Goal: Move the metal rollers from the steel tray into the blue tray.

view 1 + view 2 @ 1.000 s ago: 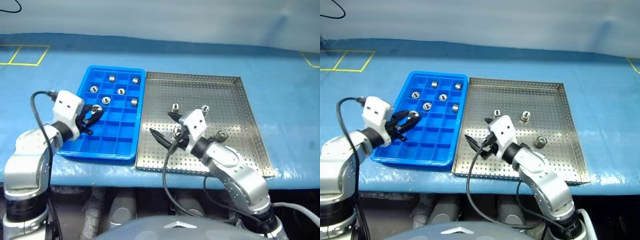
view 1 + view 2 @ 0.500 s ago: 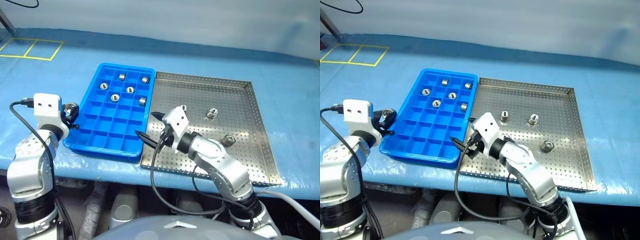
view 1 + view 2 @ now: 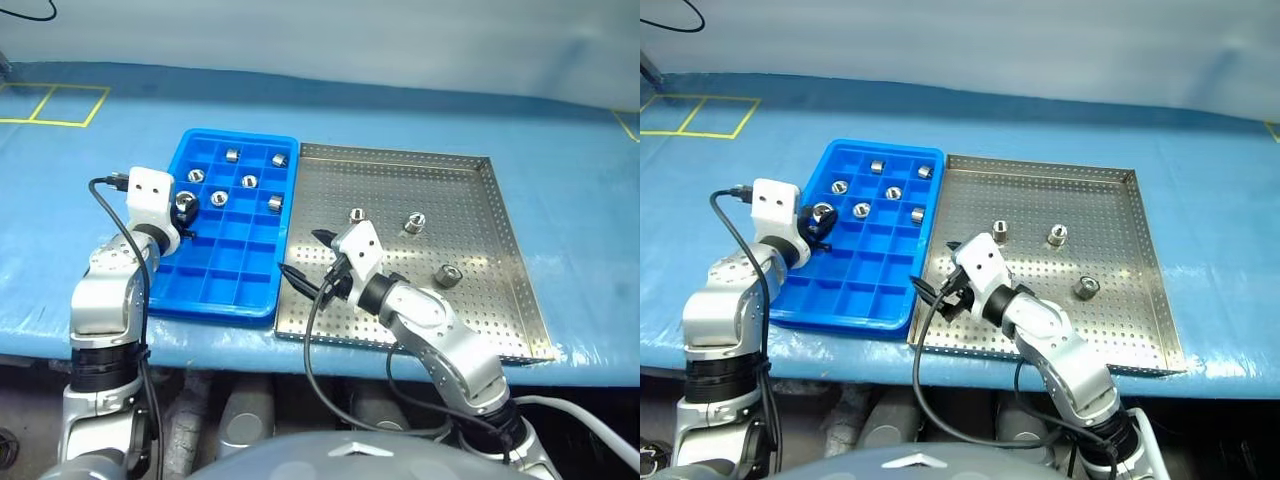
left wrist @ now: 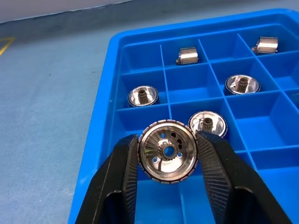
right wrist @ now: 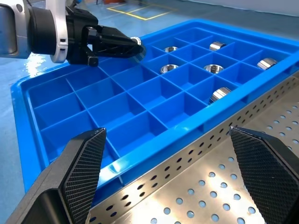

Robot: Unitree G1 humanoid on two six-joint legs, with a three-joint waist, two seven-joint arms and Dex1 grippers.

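Roller (image 4: 168, 151) clamped in left pincer (image 4: 168, 156) — above blue tray (image 4: 114, 60).

Left tool (image 4: 168, 151) clamped (right tool (image 5: 168, 172) agape)

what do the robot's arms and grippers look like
Both arms are rounded silver-grey segments with black joints, each ending in a white boxy wrist block. A loose black cable loops along each. The left gripper and right gripper each have two black ribbed wedge-shaped fingers.

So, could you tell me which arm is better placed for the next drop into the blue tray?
The left. Its gripper is shut on a roller above the blue tray, beside filled cells. The right gripper stands open with nothing in it at the steel tray's near left edge.
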